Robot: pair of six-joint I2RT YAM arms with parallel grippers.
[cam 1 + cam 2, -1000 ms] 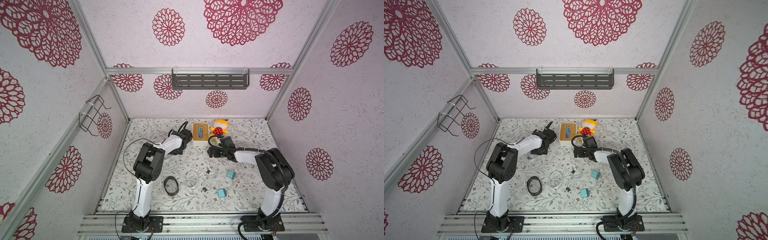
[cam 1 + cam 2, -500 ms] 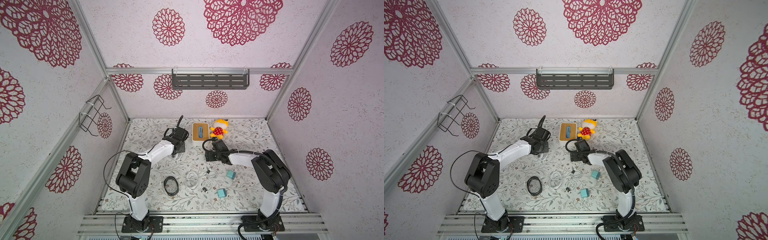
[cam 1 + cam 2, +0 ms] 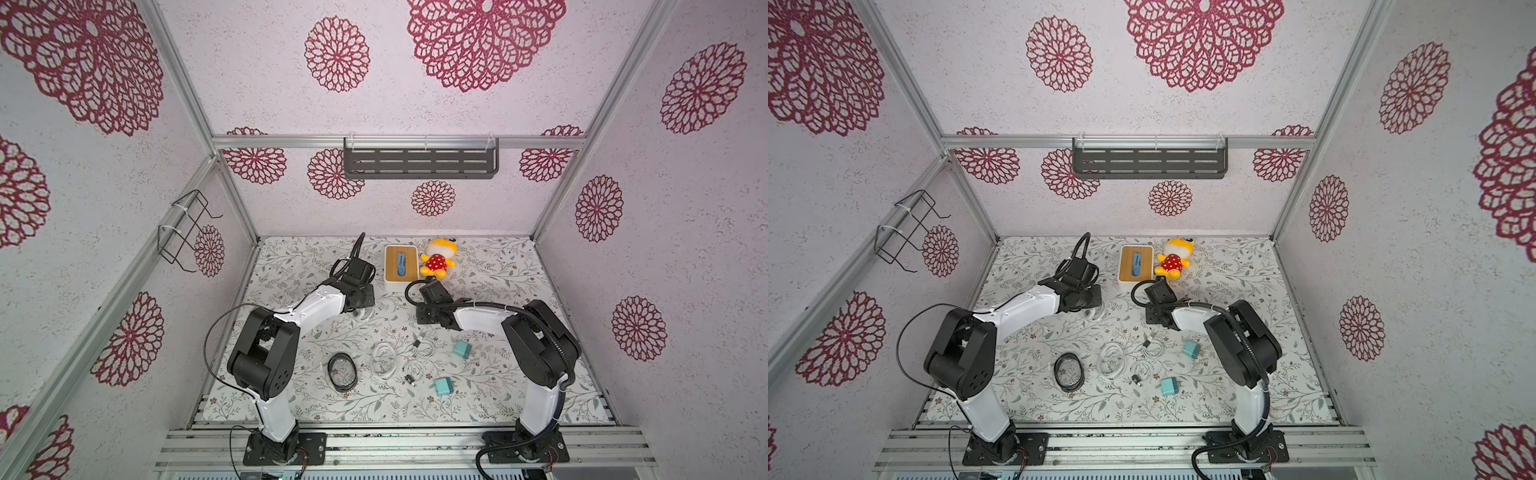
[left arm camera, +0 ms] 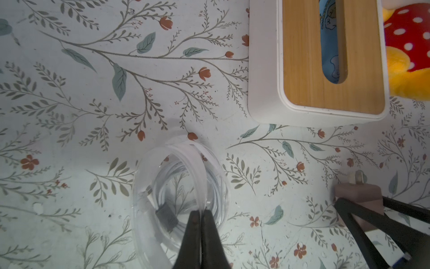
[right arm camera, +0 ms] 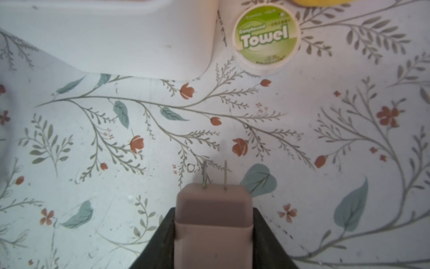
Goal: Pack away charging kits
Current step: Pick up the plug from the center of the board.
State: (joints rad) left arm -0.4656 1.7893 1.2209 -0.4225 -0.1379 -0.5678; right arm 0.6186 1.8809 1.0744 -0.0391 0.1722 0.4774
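A pale pink plug adapter [image 5: 214,235], prongs pointing away, sits between my right gripper's [image 5: 213,210] jaws, which press on both its sides just above the table. The left wrist view also shows this adapter [image 4: 356,193]. My left gripper [image 4: 200,213] is shut on the rim of a clear bag [image 4: 160,240] that holds a coiled white cable [image 4: 216,186] with a dark end. Both top views show two teal adapters [image 3: 462,349] [image 3: 444,386] and loose white cable coils [image 3: 424,347] [image 3: 411,370] lying near the front. The left gripper [image 3: 361,309] and right gripper [image 3: 428,320] sit mid-table.
A white box with a wooden lid [image 3: 400,266] and a yellow plush toy [image 3: 438,259] stand at the back. A green "Towel" puck [image 5: 266,37] lies beside the box. A black ring [image 3: 343,372] and another clear coil [image 3: 383,359] lie near the front.
The right gripper's jaws have closed in on the pink adapter. The left arm has risen a little, carrying the bag.
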